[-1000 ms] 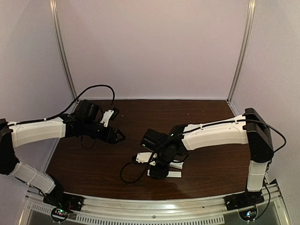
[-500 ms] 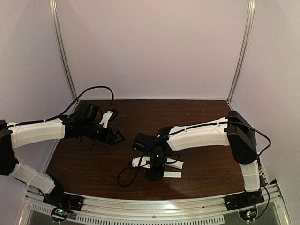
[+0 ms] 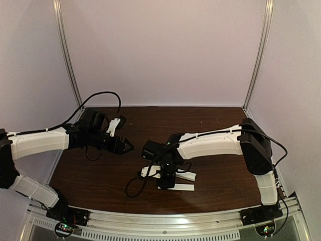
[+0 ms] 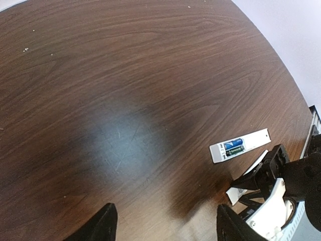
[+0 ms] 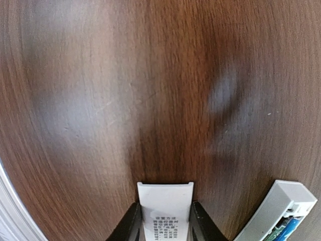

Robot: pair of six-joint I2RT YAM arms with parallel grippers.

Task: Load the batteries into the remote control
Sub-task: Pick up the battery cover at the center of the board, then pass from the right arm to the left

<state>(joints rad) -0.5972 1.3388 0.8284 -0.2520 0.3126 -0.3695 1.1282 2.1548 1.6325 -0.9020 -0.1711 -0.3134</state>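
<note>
The remote control (image 4: 239,145) lies on the table with its recess facing up. Two batteries (image 4: 233,146) lie side by side in it, one blue and one dark green. The remote also shows at the lower right of the right wrist view (image 5: 281,208) and as a white bar in the top view (image 3: 180,187). My right gripper (image 5: 165,203) is shut on the thin white cover strip (image 5: 165,201), which has printed text, and holds it low over the table beside the remote. It hangs over this spot in the top view (image 3: 166,182). My left gripper (image 4: 165,216) is open and empty, hovering to the left (image 3: 126,145).
The dark wooden table (image 3: 100,170) is ringed by pale walls and metal posts. A metal rail (image 3: 165,228) runs along the near edge. A black cable (image 3: 135,183) from the right wrist loops onto the table left of the remote.
My right wrist has swung a little to the left over the remote, still holding the cover strip. The left arm has stayed where it was.
</note>
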